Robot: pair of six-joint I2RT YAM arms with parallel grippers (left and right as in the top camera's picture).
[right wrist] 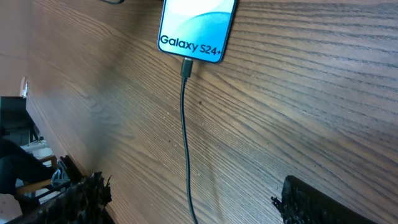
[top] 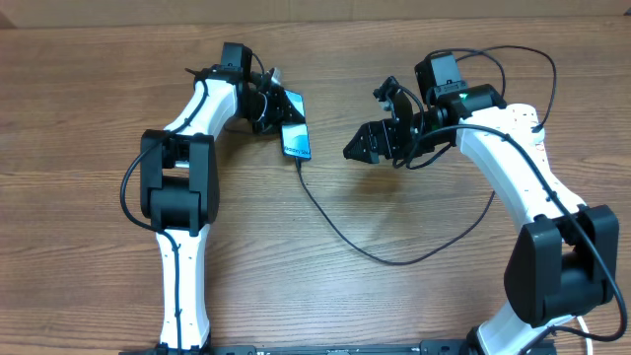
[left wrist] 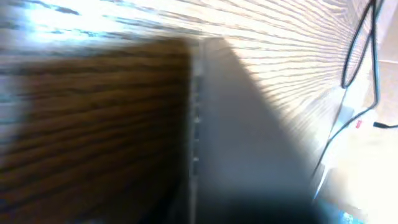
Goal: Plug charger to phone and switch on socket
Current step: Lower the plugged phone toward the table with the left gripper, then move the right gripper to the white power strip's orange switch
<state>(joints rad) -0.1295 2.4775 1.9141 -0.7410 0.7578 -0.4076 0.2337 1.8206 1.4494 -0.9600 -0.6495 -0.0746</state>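
The phone [top: 296,139] lies on the wooden table with its blue screen up, and its "Galaxy S24+" lettering shows in the right wrist view [right wrist: 196,22]. The charger's connector [right wrist: 186,63] sits in the phone's near end. Its thin black cable [top: 345,232] curves across the table and passes behind the right arm, where its plug is hidden. My left gripper [top: 274,105] is at the phone's far end and looks shut on it. The left wrist view shows a blurred grey slab [left wrist: 249,143] in the middle. My right gripper [top: 363,146] is open and empty, with the cable [right wrist: 184,124] on the table below it. The socket is partly hidden behind the right arm in the overhead view.
A blurred white object with a red mark [left wrist: 356,121] and thin black wires shows at the right of the left wrist view; I cannot tell if it is the socket. The right arm's own black cables loop above its wrist [top: 523,59].
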